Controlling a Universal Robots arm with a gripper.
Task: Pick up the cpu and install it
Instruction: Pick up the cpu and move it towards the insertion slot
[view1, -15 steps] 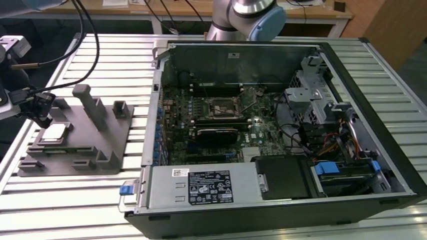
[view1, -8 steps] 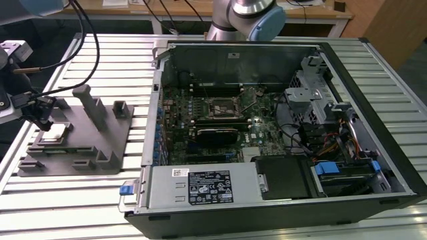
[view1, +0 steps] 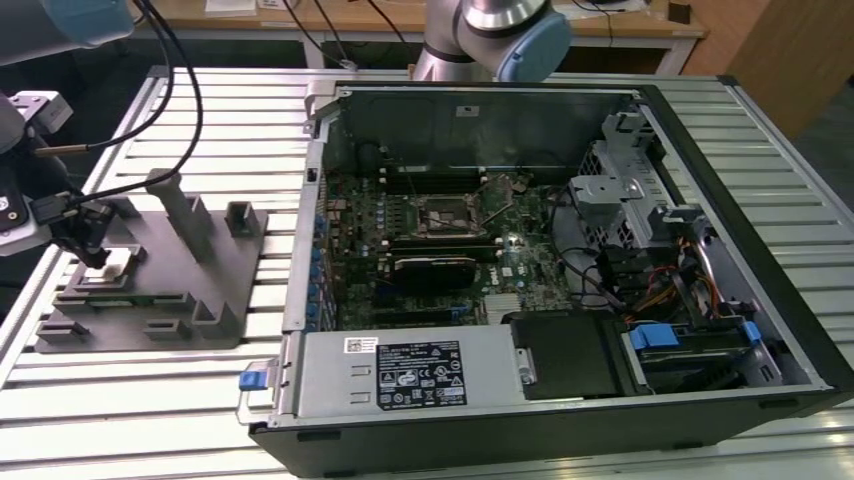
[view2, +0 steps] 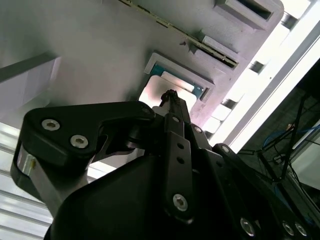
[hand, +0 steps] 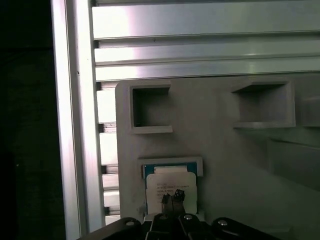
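Poising hand clenched, tips together, gripping nothing. Finding cpu lying flat in tray pocket directly beneath hand; contact not discernible. Pickup not yet done; socket, well apart from hand, awaiting install.

Silvery-white cpu, grey tray, black claw

Slatted aluminium table, its ribs running across the exterior view. In the first wrist view the slats reflect bright light, and the space past the table's edge rail is dark. Behind the table stands a wooden-topped desk on white legs. A brown wooden panel occupies the exterior view's upper right.
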